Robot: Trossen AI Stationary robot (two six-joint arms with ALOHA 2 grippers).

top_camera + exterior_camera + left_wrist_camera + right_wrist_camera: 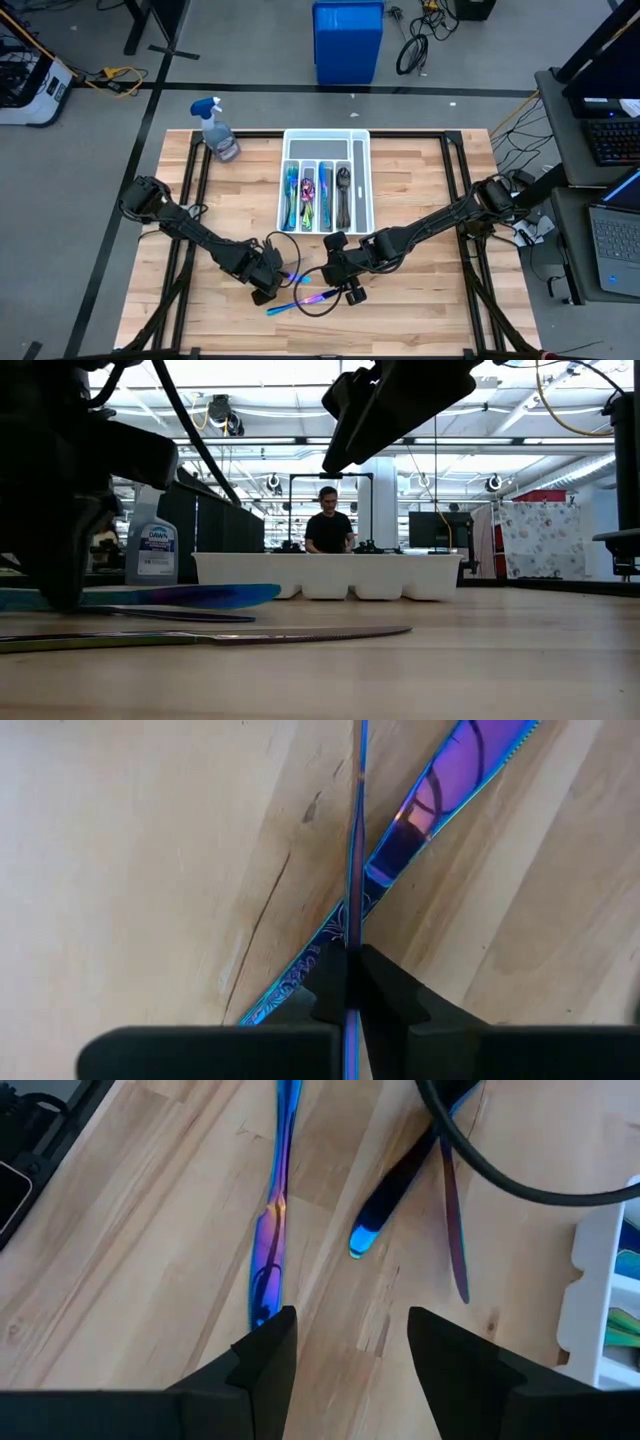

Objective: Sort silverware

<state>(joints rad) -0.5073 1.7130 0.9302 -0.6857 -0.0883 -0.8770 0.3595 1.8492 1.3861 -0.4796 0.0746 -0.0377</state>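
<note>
Left wrist view: left pincer (350, 985) clamped on a thin knife edge (356, 840) (high view hides this). Right pincer (350, 1345) partly open, empty, over the bench (120, 1230).

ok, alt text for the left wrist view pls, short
The left gripper is shut on the thin edge of an iridescent blue knife, which runs straight away from the camera over the wooden table. A second iridescent blue-purple knife lies flat on the table, crossing diagonally beneath it.
</note>
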